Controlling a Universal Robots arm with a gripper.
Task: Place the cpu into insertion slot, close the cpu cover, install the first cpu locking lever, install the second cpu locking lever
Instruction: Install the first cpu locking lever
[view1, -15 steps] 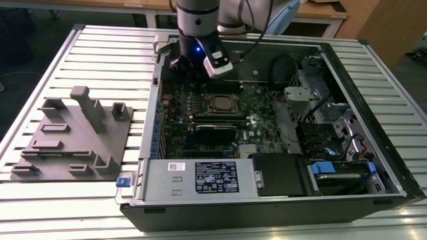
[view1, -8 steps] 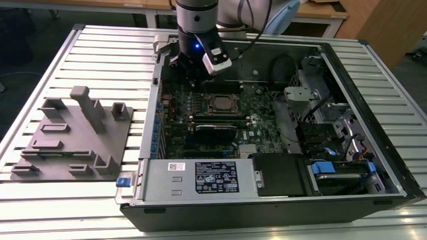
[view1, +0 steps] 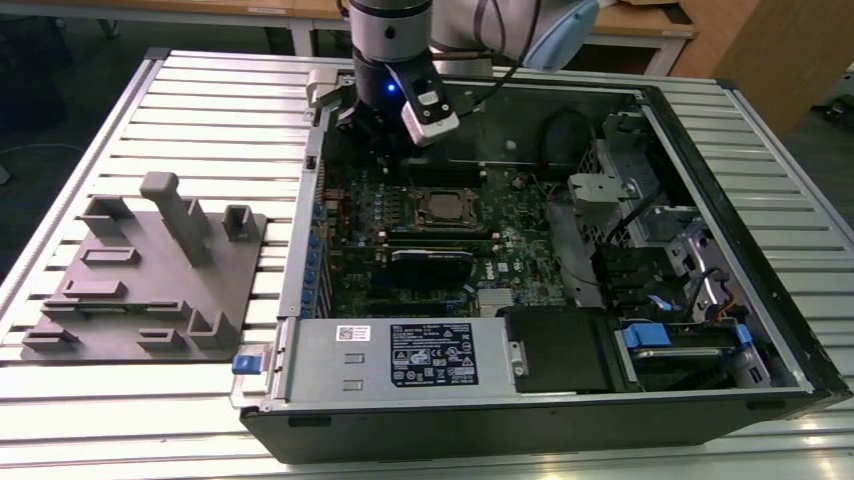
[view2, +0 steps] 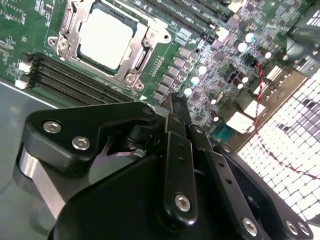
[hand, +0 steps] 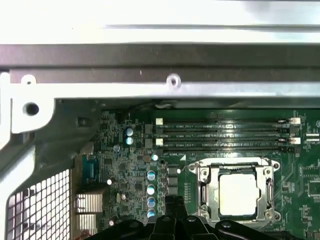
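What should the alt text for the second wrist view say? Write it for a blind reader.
The black gripper, fingers together and empty, hangs above a green motherboard. Beyond it the silver cpu lies framed by the flat cpu cover, with long black memory slots alongside.

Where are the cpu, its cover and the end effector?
cpu (view2: 107, 37): second wrist view, middle of its silver top.
cpu cover (hand: 210, 192): first wrist view, frame bar beside the chip.
end effector (view2: 175, 102): second wrist view, its tip.
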